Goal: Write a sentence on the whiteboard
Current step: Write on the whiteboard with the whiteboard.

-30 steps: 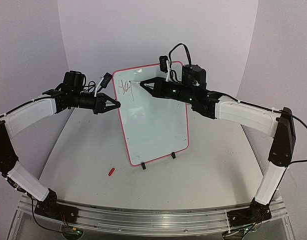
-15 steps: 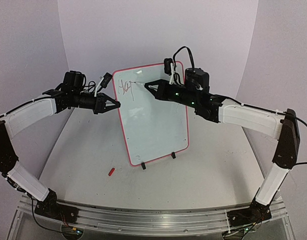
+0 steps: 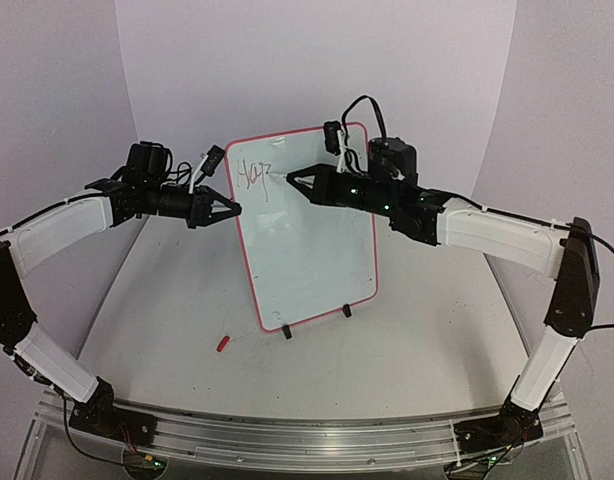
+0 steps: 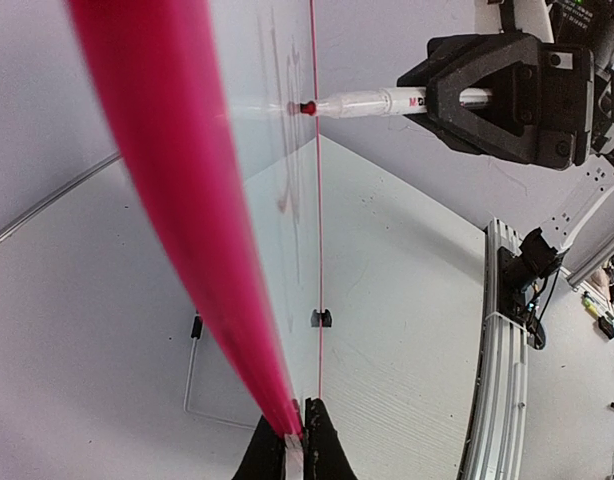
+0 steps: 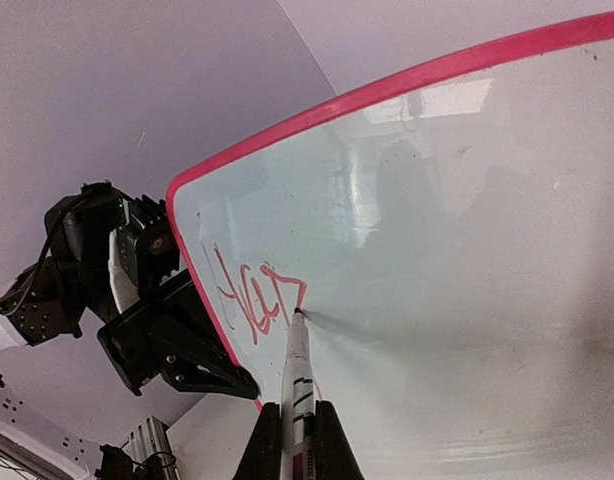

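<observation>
The whiteboard (image 3: 312,260) stands upright on its stand at mid-table, white with a red-pink rim. Red strokes that begin the sentence (image 3: 253,177) sit at its upper left, also readable in the right wrist view (image 5: 249,300). My left gripper (image 3: 235,209) is shut on the board's left edge, its jaws pinching the rim (image 4: 297,432). My right gripper (image 3: 292,178) is shut on a slim white marker (image 5: 299,370). The marker's tip touches the board at the end of the last stroke. From the left wrist, the marker (image 4: 372,102) meets the board face.
A small red marker cap (image 3: 223,343) lies on the table in front of the board's lower left corner. Black clips (image 3: 286,331) hold the board's bottom edge, and a wire stand (image 4: 192,370) props it from behind. An aluminium rail (image 3: 307,440) runs along the near edge.
My right gripper has shifted slightly downward and to the right with the marker, and one more red stroke has appeared. The left arm and the board have stayed still.
</observation>
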You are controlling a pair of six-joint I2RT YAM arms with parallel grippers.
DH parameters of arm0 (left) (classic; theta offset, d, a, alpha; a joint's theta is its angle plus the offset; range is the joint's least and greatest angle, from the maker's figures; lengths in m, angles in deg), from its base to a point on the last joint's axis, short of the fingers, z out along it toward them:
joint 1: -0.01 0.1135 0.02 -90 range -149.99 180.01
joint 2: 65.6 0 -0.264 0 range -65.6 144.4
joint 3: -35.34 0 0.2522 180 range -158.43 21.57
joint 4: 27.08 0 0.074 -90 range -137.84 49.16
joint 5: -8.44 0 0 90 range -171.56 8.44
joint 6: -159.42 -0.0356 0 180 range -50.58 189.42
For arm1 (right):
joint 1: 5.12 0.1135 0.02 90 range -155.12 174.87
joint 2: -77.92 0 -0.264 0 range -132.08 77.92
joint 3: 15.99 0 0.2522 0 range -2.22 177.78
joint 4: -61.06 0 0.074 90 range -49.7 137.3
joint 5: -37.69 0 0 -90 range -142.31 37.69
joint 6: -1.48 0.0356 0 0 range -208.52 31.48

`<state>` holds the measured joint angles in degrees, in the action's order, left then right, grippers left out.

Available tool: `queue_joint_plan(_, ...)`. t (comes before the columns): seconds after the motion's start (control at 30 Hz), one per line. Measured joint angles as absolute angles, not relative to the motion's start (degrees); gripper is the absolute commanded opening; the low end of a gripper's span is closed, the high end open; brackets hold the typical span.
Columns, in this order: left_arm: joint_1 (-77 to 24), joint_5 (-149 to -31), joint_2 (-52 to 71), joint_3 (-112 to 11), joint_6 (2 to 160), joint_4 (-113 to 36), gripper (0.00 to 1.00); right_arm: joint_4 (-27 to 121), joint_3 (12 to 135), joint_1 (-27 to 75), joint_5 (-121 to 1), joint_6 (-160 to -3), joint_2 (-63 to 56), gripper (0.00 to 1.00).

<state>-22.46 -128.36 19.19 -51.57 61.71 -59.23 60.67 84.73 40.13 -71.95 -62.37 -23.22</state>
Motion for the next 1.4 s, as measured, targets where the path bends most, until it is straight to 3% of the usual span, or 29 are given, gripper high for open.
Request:
queue_joint_plan(0.53,-22.56,-128.36,19.19,-51.59,61.67,-59.21,0.00,60.42,85.17,40.20,-75.77,-62.32,-23.80,0.00)
queue_joint_plan(1.4,-22.59,-128.35,19.19,-51.61,61.60,-59.21,0.00,60.32,84.88,40.20,-68.34,-64.75,-21.03,0.00)
